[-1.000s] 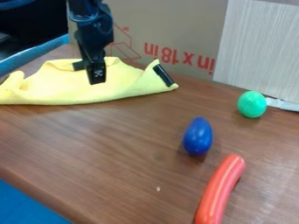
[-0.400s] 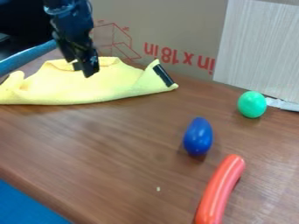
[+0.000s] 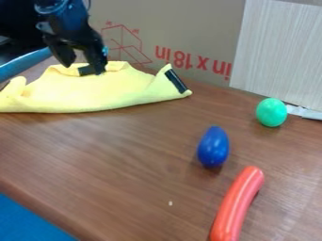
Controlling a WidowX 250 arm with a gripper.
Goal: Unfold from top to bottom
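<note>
One cloth (image 3: 82, 94), one green egg (image 3: 271, 112), one blue egg (image 3: 213, 147), one sausage (image 3: 237, 202).

Arm (image 3: 67, 20) upper left, fingers (image 3: 96, 56) apart, angled down

The brown wooden table (image 3: 125, 164) bears a yellow cloth (image 3: 94, 96), a green egg (image 3: 271, 112), a blue egg (image 3: 213, 147) and a red sausage (image 3: 237, 204).

gripper (image 3: 83, 69): fingers apart, over yellow cloth (image 3: 94, 96) | blue egg (image 3: 213, 147): near red sausage (image 3: 236, 204)
</note>
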